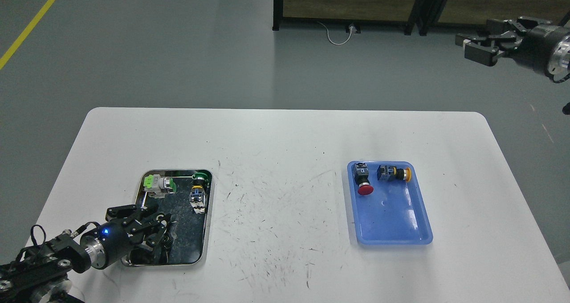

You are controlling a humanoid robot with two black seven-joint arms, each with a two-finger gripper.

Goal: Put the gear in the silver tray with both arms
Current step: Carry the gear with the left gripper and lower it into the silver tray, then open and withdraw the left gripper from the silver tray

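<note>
Better to send right gripper (473,44), spread and empty at upper right, onto red button (364,183) in blue tray (392,238), for silver tray (207,214) at lower left, where left gripper (161,227), state unclear, is lowered.

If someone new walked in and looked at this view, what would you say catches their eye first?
Probably the blue plastic tray on the right of the white table, holding a red-capped button and a yellow-capped one at its far end. Next comes the silver tray on the left, holding two green-capped parts, with the left gripper in its near corner. The right gripper hangs high, off the table's far right.
</note>
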